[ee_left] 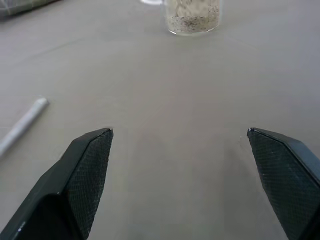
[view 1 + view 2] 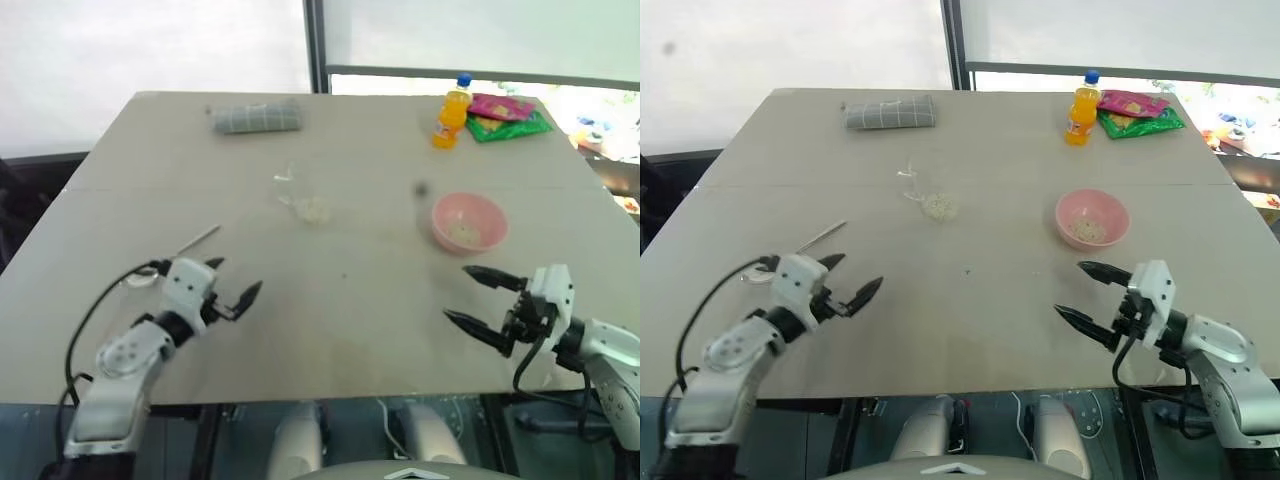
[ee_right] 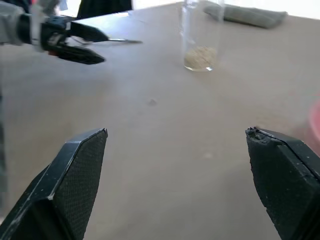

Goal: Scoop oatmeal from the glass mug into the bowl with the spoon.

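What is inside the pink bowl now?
The bowl holds a small patch of pale oatmeal on its bottom. The near inner wall is hidden behind the bowl's own rim.

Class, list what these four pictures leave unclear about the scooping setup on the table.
- Slim silver metal spoon: head partly hidden behind the left gripper's cable in the eye views.
- Clear glass mug: rim cut off by the left wrist view's edge.
- Pale pink round bowl: contents too small to identify.

No text, label or number can be read on anything here.
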You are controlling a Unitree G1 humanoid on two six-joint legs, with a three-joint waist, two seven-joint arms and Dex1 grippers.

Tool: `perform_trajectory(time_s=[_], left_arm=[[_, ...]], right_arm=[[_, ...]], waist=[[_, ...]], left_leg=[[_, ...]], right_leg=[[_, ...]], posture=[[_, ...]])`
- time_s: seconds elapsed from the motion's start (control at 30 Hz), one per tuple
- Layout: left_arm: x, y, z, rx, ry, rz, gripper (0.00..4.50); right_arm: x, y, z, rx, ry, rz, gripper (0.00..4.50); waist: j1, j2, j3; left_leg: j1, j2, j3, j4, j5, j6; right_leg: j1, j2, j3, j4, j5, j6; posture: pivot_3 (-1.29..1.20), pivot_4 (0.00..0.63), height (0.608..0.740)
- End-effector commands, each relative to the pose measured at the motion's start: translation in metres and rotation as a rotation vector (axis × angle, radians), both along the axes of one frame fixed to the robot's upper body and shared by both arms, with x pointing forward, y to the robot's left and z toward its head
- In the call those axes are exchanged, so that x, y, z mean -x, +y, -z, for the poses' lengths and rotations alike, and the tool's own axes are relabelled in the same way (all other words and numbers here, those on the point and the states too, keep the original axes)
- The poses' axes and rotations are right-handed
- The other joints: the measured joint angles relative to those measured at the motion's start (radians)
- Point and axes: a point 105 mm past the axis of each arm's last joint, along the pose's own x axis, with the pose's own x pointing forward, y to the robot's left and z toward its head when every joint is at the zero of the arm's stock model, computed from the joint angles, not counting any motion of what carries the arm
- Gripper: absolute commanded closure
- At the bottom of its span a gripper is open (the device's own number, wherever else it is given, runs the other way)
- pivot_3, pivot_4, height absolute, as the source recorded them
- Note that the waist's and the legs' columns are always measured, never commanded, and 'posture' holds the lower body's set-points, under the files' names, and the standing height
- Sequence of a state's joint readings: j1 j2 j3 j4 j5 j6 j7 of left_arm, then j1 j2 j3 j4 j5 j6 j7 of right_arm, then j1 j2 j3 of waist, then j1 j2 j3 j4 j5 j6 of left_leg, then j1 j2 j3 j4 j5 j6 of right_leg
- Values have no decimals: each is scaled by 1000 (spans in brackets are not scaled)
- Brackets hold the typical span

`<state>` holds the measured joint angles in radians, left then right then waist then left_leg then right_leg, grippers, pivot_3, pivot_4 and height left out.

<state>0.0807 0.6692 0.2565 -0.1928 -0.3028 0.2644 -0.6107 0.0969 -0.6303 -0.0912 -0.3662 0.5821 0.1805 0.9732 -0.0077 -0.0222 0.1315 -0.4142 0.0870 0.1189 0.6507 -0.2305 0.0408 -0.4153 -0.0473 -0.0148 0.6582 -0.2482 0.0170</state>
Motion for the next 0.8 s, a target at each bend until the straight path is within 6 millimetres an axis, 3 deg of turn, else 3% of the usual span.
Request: perform_trajectory(time_s=[0.03, 0.17, 0.3, 0.57, 0.73, 0.8], left_arm=[[-4, 30, -30, 15, 1, -50, 66], [-7, 69, -45, -47, 75, -72, 66], [-5, 103, -24, -111, 233, -83, 66], [-32, 117, 11, -80, 303, -122, 66], [-31, 121, 31, -61, 430, -108, 66], [-23, 128, 37, -92, 503, -105, 592]], right_arm=[[2, 9, -11, -11, -29, -30, 43], [2, 13, -8, -6, -24, -45, 43], [7, 25, -20, -37, -31, -102, 43], [10, 40, -34, -56, -47, -134, 43], [8, 39, -34, -58, -50, -113, 43], [8, 38, -33, -51, -50, -107, 0]], waist=[[0, -1, 1], [0, -3, 4], [-3, 0, 6], [21, -2, 7], [23, 1, 5], [23, 2, 5]], left_leg=[[0, 0, 0, 0, 0, 0], [0, -2, 0, 0, 0, 0], [0, -2, 2, -1, 0, 0], [-1, -3, 1, -1, 0, 0], [0, -4, 2, 0, 0, 0], [0, -4, 2, 0, 0, 0]], right_leg=[[0, 0, 0, 0, 0, 0], [0, 0, -1, 0, 0, 0], [-1, -1, 0, 0, 0, 0], [-2, -1, -2, 0, 0, 0], [0, -1, -2, 1, 0, 0], [0, -1, -2, 2, 0, 0]], posture=[[0, 150, 740], [0, 150, 740], [0, 150, 740], [0, 150, 740], [0, 150, 740], [0, 150, 740]])
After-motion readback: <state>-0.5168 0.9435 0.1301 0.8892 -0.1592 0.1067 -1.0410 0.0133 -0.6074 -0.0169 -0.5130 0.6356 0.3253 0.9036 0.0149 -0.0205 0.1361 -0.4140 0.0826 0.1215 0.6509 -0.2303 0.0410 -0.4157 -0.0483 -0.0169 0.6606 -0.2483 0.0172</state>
